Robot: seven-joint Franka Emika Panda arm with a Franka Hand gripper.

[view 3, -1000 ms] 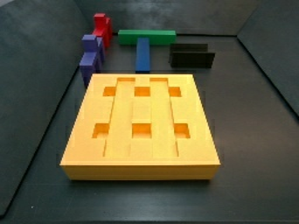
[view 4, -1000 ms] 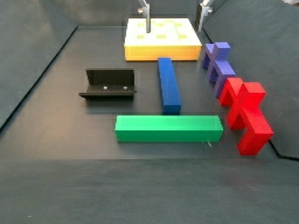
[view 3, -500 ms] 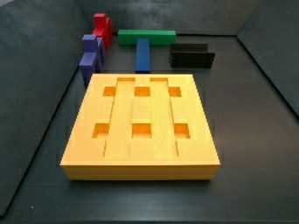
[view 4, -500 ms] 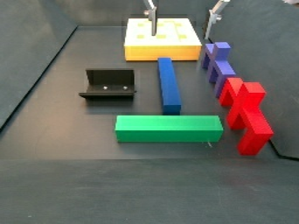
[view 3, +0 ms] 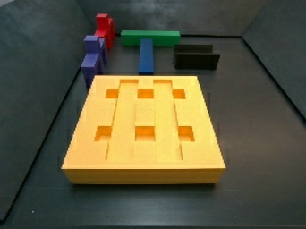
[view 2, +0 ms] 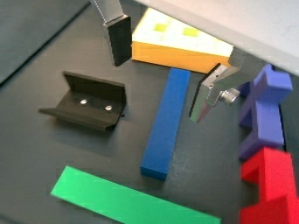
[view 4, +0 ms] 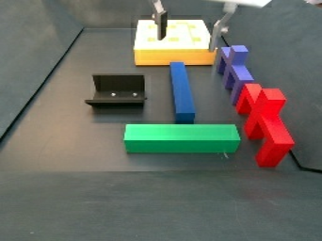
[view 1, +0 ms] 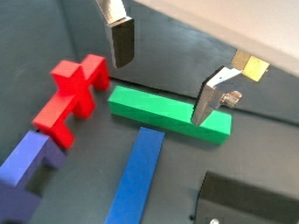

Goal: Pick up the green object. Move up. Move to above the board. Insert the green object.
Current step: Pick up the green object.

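The gripper (view 1: 163, 74) hangs in the air with its two silver fingers spread wide apart and nothing between them. In a wrist view the green object (view 1: 170, 112) lies flat on the dark floor below it, roughly under the gap between the fingers, one finger (view 1: 121, 37) over the near long side and the other over the bar's far end. In a side view the gripper (view 4: 190, 17) shows only at the top edge, above the board (view 4: 172, 41), so it stands high and well apart from the green object (view 4: 182, 137), which lies at the opposite end of the floor from the board.

The step in hand, as I judge it, is the pick-up. To do it well, the gripper should come down centred over the bar's middle, with the fingers set across its short width so the pads close on the two long sides; a grip near one end would likely let the long bar tilt. The blue bar (view 1: 136, 178) ends just short of the green object's long side near its middle, and the red piece (view 1: 73, 90) stands just beside one end, so the finger on that side needs room to slip in without nudging either.

No brands, labels or writing can be read in any view
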